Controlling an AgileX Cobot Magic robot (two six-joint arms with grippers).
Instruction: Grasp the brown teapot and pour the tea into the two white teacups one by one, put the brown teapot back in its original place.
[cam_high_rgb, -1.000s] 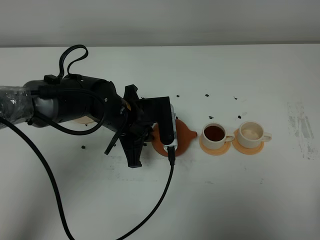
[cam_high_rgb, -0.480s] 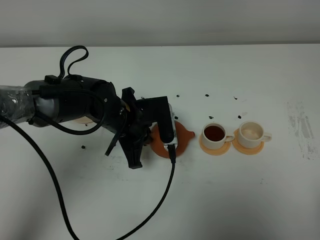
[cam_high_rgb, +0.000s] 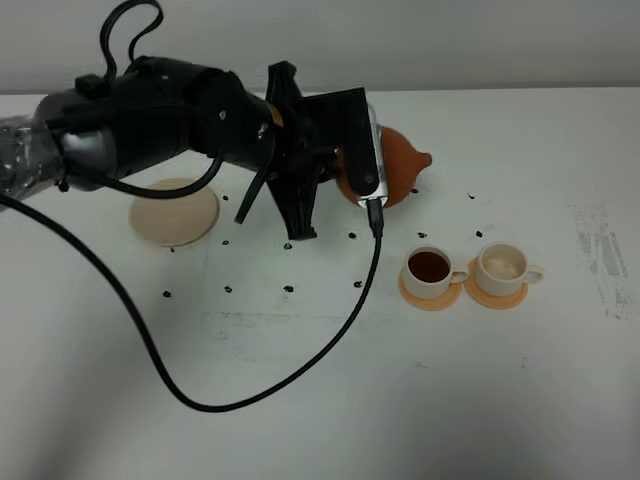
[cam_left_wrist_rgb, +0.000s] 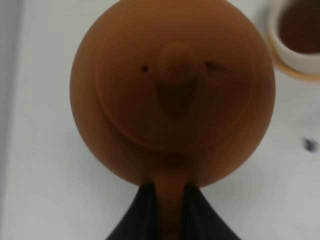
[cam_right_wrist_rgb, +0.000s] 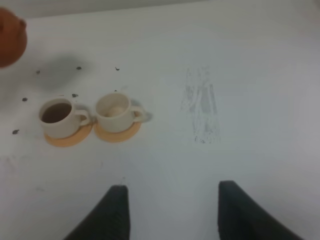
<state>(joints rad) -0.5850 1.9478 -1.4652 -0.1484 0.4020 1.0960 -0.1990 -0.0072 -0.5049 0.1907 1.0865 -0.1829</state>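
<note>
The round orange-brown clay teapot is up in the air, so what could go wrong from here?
1. The left end effector pinches the round orange-brown clay teapot only by its thin loop handle; it might swing or slip.
2. The empty-looking cream-white teacup stands right beside the filled cream-white teacup, so a pour could miss or overfill the wrong one.
3. Nothing holds the knobbed lid; tipping might drop it.

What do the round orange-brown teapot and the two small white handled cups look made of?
Round orange-brown teapot: likely unglazed clay, matte; even earthy surface, no glare. Two small white cups: probably glazed ceramic; smooth cream walls, though plastic can't be excluded.
</note>
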